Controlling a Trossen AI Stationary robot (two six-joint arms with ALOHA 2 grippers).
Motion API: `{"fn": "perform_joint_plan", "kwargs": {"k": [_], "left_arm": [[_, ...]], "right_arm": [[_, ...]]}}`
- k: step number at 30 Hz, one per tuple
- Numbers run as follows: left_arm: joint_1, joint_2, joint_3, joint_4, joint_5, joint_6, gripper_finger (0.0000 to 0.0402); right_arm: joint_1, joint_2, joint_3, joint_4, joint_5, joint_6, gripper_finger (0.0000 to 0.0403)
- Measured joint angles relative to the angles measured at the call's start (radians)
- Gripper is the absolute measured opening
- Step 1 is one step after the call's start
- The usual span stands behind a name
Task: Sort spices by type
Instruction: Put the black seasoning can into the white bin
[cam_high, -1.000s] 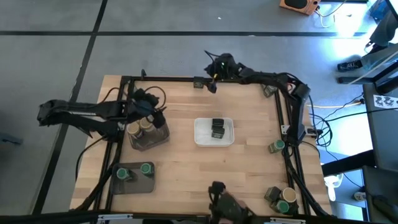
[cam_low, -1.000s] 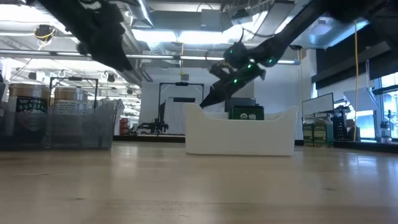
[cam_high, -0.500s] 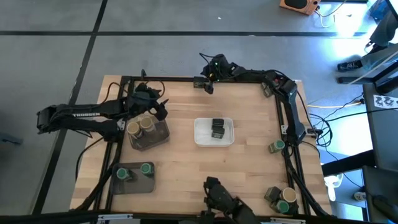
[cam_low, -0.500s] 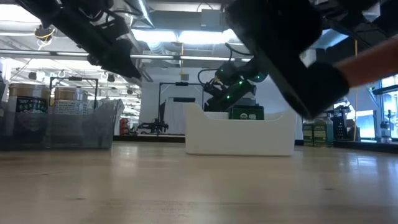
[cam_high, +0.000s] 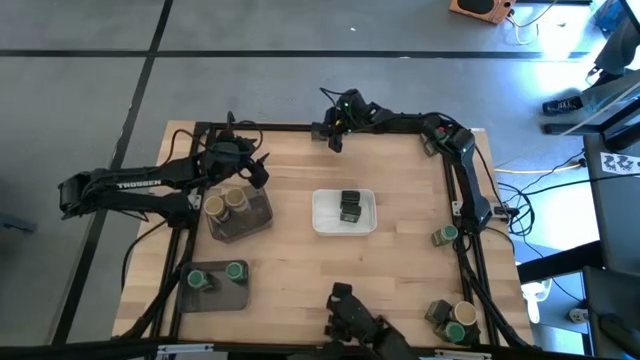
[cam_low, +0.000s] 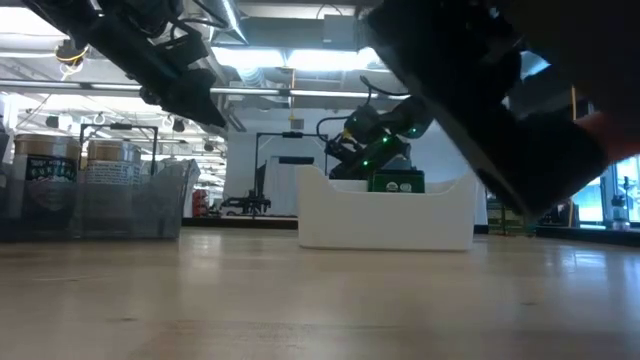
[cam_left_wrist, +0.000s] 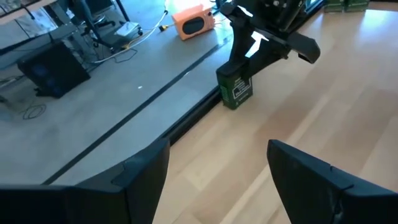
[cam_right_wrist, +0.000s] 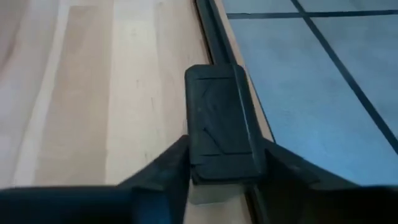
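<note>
Now that the right hand has narrowed from wide open onto the dark tin at the tabletop's far edge, a lift toward the white tray looks ready. Its wrist view shows both fingers pressing the tin's sides, which the overhead hides. Beside the tan-topped jars, the left hand hovers open and empty.
</note>
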Motion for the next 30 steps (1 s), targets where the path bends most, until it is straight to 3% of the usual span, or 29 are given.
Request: {"fn": "perform_joint_plan", "kwargs": {"k": [2,12,19,30], "left_arm": [[0.0,0.0,0.0,0.005,0.0,0.0,0.0269],[-0.004,0.0,0.0,0.014,0.0,-0.009,0.0269],[-0.022,0.0,0.0,0.011,0.001,-0.034,0.0269],[-0.03,0.0,0.0,0.009,0.001,-0.034,0.0269]], "right_arm": [[0.0,-0.006,0.0,-0.012,0.01,-0.014,0.0129],[0.08,-0.25,-0.001,-0.296,0.06,-0.043,0.0136],[0.197,-0.407,-0.001,-0.492,0.174,-0.008,0.0131],[0.382,-0.471,-0.022,-0.664,0.189,0.101,0.0132]]}}
